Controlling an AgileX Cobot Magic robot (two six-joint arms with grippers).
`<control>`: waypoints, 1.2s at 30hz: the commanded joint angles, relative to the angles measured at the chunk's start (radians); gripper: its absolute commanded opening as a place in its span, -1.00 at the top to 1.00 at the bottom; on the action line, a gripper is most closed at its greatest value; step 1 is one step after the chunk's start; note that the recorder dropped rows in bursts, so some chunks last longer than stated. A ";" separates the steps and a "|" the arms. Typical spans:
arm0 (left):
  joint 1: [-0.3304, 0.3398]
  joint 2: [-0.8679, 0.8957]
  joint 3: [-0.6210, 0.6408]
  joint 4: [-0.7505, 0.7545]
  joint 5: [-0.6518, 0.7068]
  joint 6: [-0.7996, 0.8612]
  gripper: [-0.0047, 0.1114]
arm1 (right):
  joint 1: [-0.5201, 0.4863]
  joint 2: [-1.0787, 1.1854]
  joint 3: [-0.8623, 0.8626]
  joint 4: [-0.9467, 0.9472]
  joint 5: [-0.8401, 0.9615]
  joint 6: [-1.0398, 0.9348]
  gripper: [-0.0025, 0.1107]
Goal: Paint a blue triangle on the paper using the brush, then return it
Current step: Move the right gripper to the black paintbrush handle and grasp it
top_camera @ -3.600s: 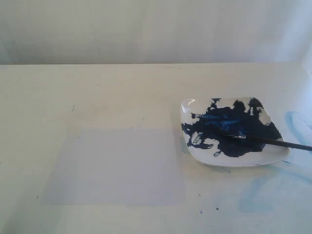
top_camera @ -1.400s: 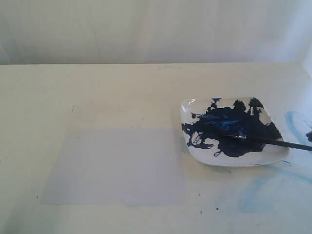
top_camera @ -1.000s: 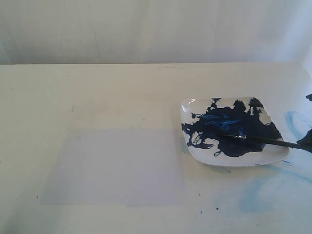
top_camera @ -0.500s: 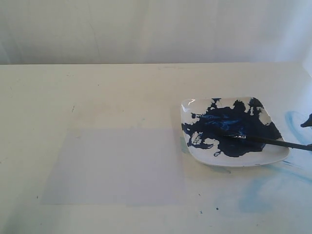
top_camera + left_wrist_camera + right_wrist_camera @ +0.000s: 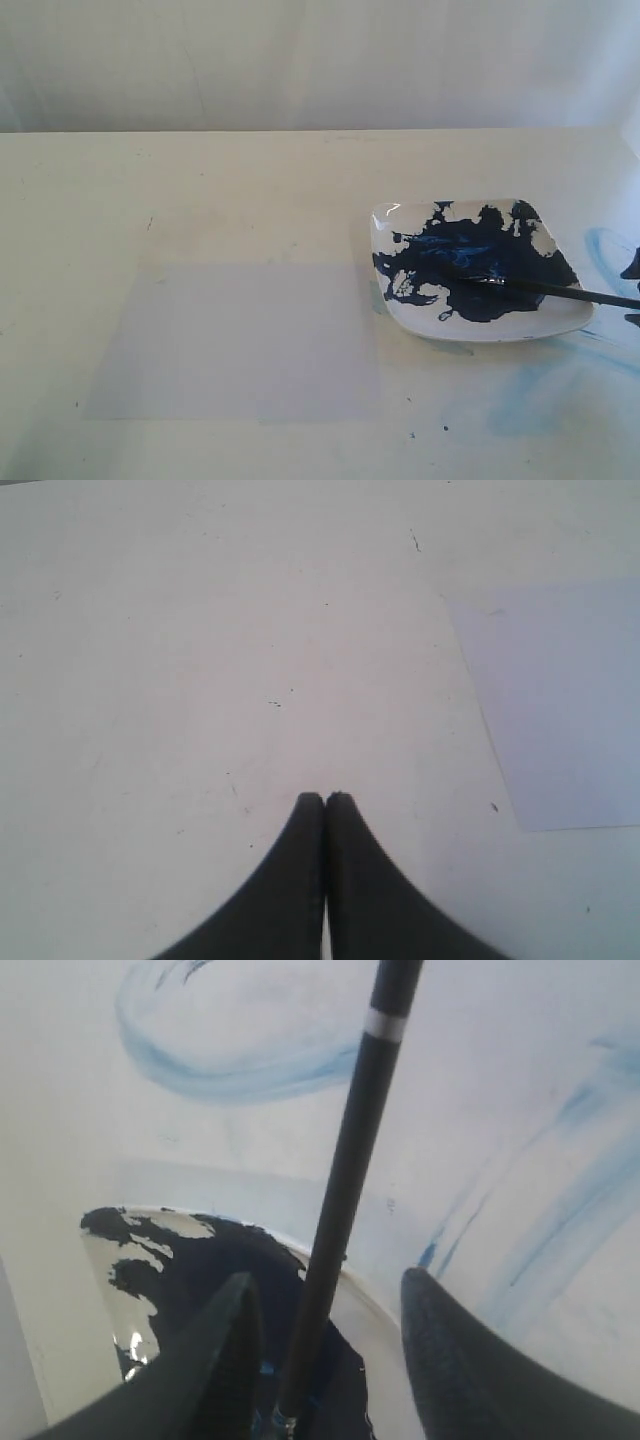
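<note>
**Clerk:** Item one, the setting?
**Checker:** Cream tabletop (image 5: 250, 190), lightly scuffed and speckled, filling the exterior view's lower three quarters. Plain pale wall (image 5: 300, 60) across the top.

**Clerk:** Left of the frame?
**Checker:** One sheet, the paper (image 5: 235, 340), lilac-grey, lying flat at lower left to centre. The left wrist view shows one of its corners and edges. In that same view the left gripper (image 5: 325, 800) has its black fingers pressed together, holding nothing, over bare table beside the sheet.

**Clerk:** Right of centre?
**Checker:** One white squarish plate (image 5: 392, 230), right beside the sheet, with most of its face covered by a dark-blue paint blotch (image 5: 470, 255). One brush (image 5: 570, 292), black-handled, has its tip in the paint. Its handle crosses the plate's right rim and runs to the frame's right edge.

**Clerk:** Far right?
**Checker:** Pale-blue smears (image 5: 540, 390) on the table below and right of the plate. The right gripper (image 5: 328, 1280) shows only as dark tips at the exterior view's right edge. In its wrist view the jaws stand wide apart, one on either side of the handle, with a gap on each side.
</note>
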 commanded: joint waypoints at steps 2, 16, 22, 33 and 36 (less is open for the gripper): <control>0.002 -0.004 0.004 -0.011 -0.001 0.001 0.92 | -0.011 0.042 -0.003 0.001 -0.040 0.005 0.20; 0.002 -0.004 0.004 -0.011 -0.001 0.001 0.92 | -0.011 0.115 -0.014 0.080 -0.114 0.005 0.20; 0.002 -0.004 0.004 -0.011 -0.001 0.001 0.92 | -0.008 0.160 -0.064 0.080 -0.055 0.003 0.20; 0.002 -0.004 0.004 -0.011 -0.001 0.001 0.92 | -0.008 0.199 -0.086 0.080 -0.064 0.003 0.20; 0.002 -0.004 0.004 -0.011 -0.001 0.001 0.92 | -0.008 0.203 -0.086 0.080 -0.066 0.003 0.20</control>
